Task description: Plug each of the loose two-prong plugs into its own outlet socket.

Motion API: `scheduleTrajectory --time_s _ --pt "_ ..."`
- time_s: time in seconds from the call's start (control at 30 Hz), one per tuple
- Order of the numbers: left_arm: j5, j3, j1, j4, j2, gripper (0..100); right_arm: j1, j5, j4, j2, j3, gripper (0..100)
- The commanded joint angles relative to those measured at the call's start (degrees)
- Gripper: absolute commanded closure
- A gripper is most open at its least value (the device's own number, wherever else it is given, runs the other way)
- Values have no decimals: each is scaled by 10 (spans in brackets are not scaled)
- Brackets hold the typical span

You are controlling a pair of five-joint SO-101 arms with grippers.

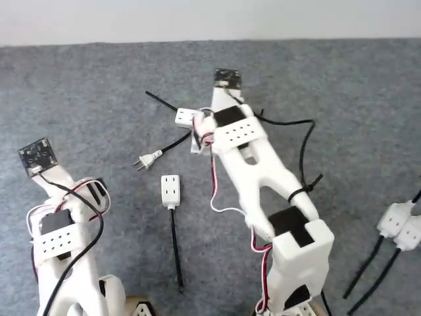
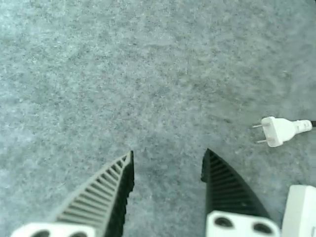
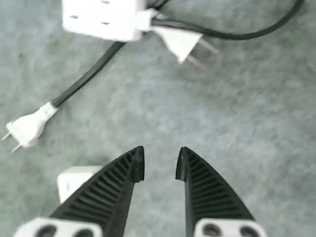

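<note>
The left gripper [image 2: 168, 155] is open, its two fingers spread wide over bare grey table [image 1: 342, 85] with nothing between them. In the high view its arm sits at the lower left of the frame. The right gripper [image 3: 160, 157] is open too, with a narrower gap and nothing held. Its arm runs from the bottom centre of the high view up to the upper middle.

A loose plug [image 1: 148, 161] lies left of centre in the high view, prongs pointing to the lower left. Its black cord [image 1: 176, 143] runs up and right toward the right arm. An outlet [image 1: 170, 187] lies near the plug, to its lower right and apart from it, with its own cord trailing down the frame. A second outlet [image 1: 185, 118] lies higher, at the upper middle, just beside the right arm's wrist. In the right wrist view a second plug [image 3: 178, 43] lies at the top of the frame just beside that outlet, prongs bare. Neither plug sits in a socket.

At the right edge of the high view lie white connectors [image 1: 398, 227] with black cords. How they join cannot be told.
</note>
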Motion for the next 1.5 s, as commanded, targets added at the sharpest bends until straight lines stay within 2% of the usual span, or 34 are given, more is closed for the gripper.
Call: scheduleTrajectory --time_s 0.0,0.17,0.43,0.6,0.97,1.47 --pt "-2 -17 -5 -14 -12 790 -38 -36 -4 -55 -35 884" --pt "-2 -17 -20 -14 -13 790 -97 -36 -95 -50 -34 884" --pt "-1 -15 -37 -12 -16 790 -102 -37 -294 56 -38 879" --pt "-3 -2 -37 -11 -17 790 -102 -38 -351 87 -38 879" --pt "-4 -1 -37 -12 -16 790 -121 -39 -350 170 -67 879" --pt "-5 0 -27 -12 -12 790 -147 -34 -182 167 -134 879"
